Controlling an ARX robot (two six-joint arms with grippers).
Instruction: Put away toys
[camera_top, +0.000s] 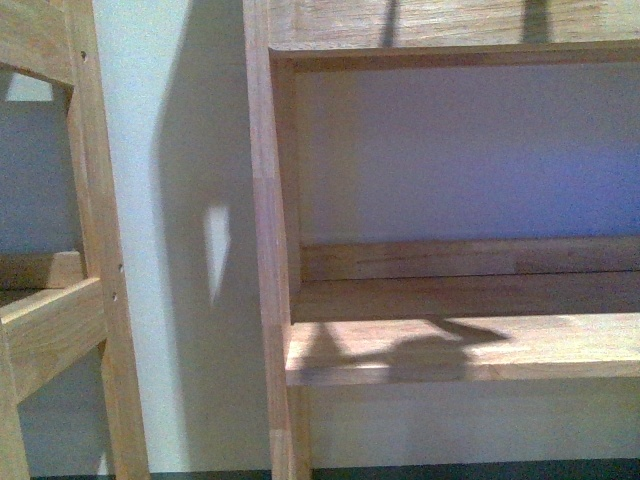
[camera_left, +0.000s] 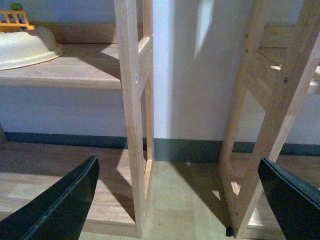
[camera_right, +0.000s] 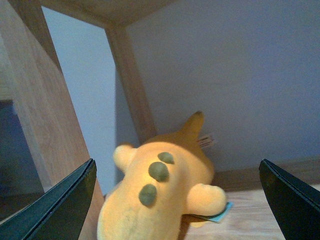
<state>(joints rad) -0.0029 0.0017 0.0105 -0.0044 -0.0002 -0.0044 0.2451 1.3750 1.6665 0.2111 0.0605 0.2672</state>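
Note:
The toy is an orange-yellow plush animal with olive-green spots down its back and a small tag. It lies on a wooden shelf board in the corner by the upright post, seen only in the right wrist view. My right gripper is open, its dark fingers spread wide on either side of the plush without touching it. My left gripper is open too, with nothing between its fingers, facing the gap between two shelf frames. Neither gripper shows in the front view.
Two wooden shelf units stand against a pale wall with a narrow gap between them. A cream bowl and an orange toy fence sit on the left unit's shelf. A sunlit shelf board lies ahead.

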